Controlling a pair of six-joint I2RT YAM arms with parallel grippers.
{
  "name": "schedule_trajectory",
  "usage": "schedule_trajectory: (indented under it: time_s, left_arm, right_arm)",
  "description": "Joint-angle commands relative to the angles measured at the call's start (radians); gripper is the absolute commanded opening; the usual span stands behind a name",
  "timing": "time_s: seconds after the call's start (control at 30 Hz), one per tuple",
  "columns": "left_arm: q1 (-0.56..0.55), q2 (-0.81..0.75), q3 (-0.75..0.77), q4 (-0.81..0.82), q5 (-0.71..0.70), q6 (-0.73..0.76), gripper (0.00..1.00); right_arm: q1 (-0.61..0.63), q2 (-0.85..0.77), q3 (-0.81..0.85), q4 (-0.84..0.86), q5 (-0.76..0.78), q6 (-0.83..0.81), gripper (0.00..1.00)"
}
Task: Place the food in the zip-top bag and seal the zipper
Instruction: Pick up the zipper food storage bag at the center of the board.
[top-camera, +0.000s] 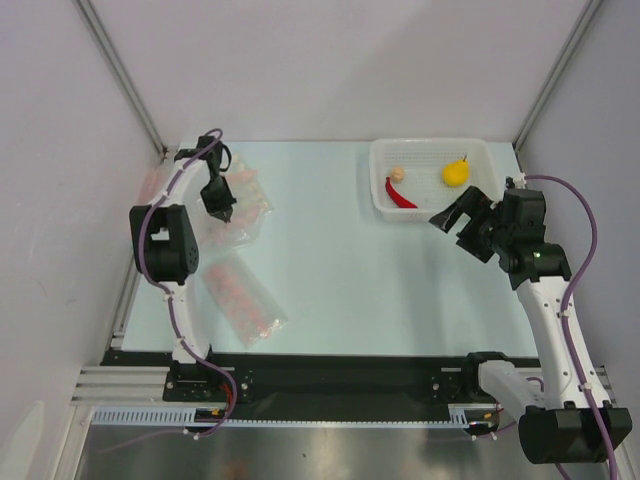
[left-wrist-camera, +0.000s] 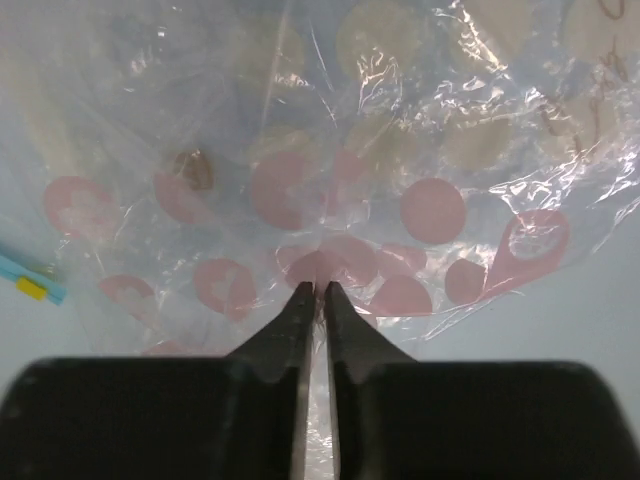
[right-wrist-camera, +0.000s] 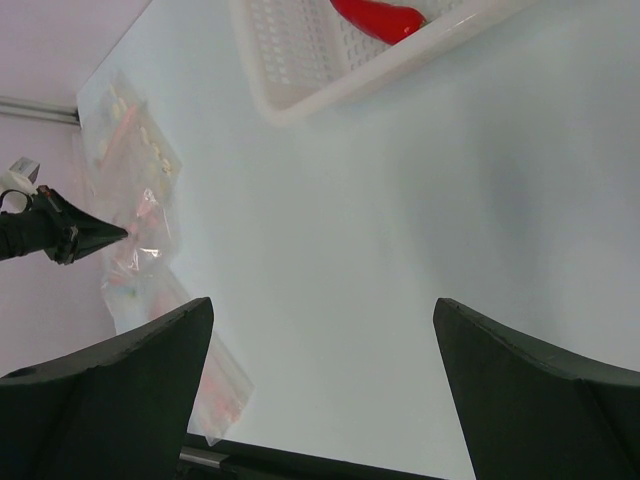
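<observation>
The clear crinkly zip-top bag (top-camera: 246, 200) lies at the far left over flat packets of pink-red and pale round pieces. In the left wrist view my left gripper (left-wrist-camera: 314, 288) is shut on a fold of this thin plastic (left-wrist-camera: 470, 130). The pink-red zipper strip is visible. The red chili (top-camera: 400, 193), the beige bulb (top-camera: 398, 174) and the yellow pear (top-camera: 456, 173) lie in a white basket (top-camera: 430, 146). The green fruit is out of view. My right gripper (top-camera: 452, 215) is open and empty just in front of the basket; it also shows in the right wrist view (right-wrist-camera: 322, 302).
A flat packet of pink-red round pieces (top-camera: 243, 298) lies at the near left, and also shows in the right wrist view (right-wrist-camera: 215, 390). A small blue and yellow strip (left-wrist-camera: 30, 280) lies beside the bag. The basket's corner (right-wrist-camera: 330, 85) and the chili (right-wrist-camera: 380, 18) show above the right fingers.
</observation>
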Motion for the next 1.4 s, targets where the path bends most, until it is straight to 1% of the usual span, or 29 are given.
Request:
schedule_trajectory:
  time_s: [0.0,0.1,0.2,0.23,0.27,0.3,0.4,0.43,0.57,0.63,0.67,0.7,0.73,0.77,0.9,1.03,1.13,1.23,1.37]
  left_arm:
    - [-0.015,-0.074,-0.006,0.016,0.084,0.06,0.0]
    - [-0.067,-0.11,-0.015,0.019,0.078,0.102,0.0]
    - [-0.139,-0.188,-0.033,0.048,0.091,0.137,0.0]
    - [-0.18,-0.235,-0.042,0.06,0.124,0.158,0.0]
    - [-0.205,-0.255,-0.058,0.077,0.136,0.165,0.0]
    - [-0.252,-0.278,-0.065,0.09,0.153,0.172,0.0]
    - [-0.326,-0.349,-0.095,0.11,0.192,0.203,0.0]
    - [-0.376,-0.363,-0.104,0.122,0.192,0.22,0.0]
    - [-0.482,-0.465,-0.177,0.174,0.196,0.241,0.0]
    - [-0.531,-0.502,-0.251,0.226,0.183,0.245,0.0]
    - [-0.547,-0.518,-0.3,0.243,0.177,0.246,0.0]
    - [-0.561,-0.553,-0.323,0.26,0.161,0.245,0.0]
    - [-0.584,-0.568,-0.343,0.29,0.155,0.24,0.0]
    - [-0.593,-0.585,-0.381,0.304,0.153,0.238,0.0]
    - [-0.628,-0.633,-0.449,0.364,0.14,0.231,0.0]
    - [-0.673,-0.65,-0.49,0.401,0.121,0.231,0.0]
    - [-0.7,-0.667,-0.558,0.454,0.101,0.225,0.0]
    - [-0.748,-0.683,-0.616,0.491,0.035,0.214,0.0]
    - [-0.812,-0.752,-0.705,0.554,-0.04,0.234,0.0]
  right_arm:
    - [-0.005,0.005,0.038,0.031,0.007,-0.021,1.0]
    - [-0.004,0.013,0.041,0.033,0.007,-0.023,1.0]
    - [-0.004,0.013,0.044,0.033,0.002,-0.023,1.0]
    - [-0.001,0.013,0.046,0.034,-0.003,-0.021,1.0]
    - [-0.002,0.014,0.044,0.037,-0.006,-0.023,1.0]
    - [-0.001,0.014,0.041,0.042,-0.015,-0.024,1.0]
    - [-0.001,0.028,0.034,0.054,-0.033,-0.028,1.0]
    - [-0.001,0.035,0.032,0.065,-0.052,-0.034,1.0]
    - [-0.004,0.091,0.043,0.111,-0.137,-0.046,0.95]
    - [-0.004,0.135,0.057,0.16,-0.226,-0.044,0.91]
    - [-0.002,0.152,0.06,0.18,-0.255,-0.031,0.9]
    - [-0.001,0.175,0.064,0.23,-0.323,-0.023,0.88]
    - [-0.002,0.187,0.066,0.261,-0.355,-0.012,0.86]
    - [0.002,0.195,0.067,0.289,-0.381,0.0,0.86]
    - [0.014,0.224,0.066,0.418,-0.443,0.077,0.86]
    - [0.042,0.293,0.087,0.397,-0.438,0.081,0.86]
    - [0.073,0.324,0.092,0.361,-0.406,0.055,0.87]
    - [0.09,0.345,0.089,0.346,-0.386,0.025,0.87]
    - [0.088,0.381,0.115,0.314,-0.366,-0.023,0.87]
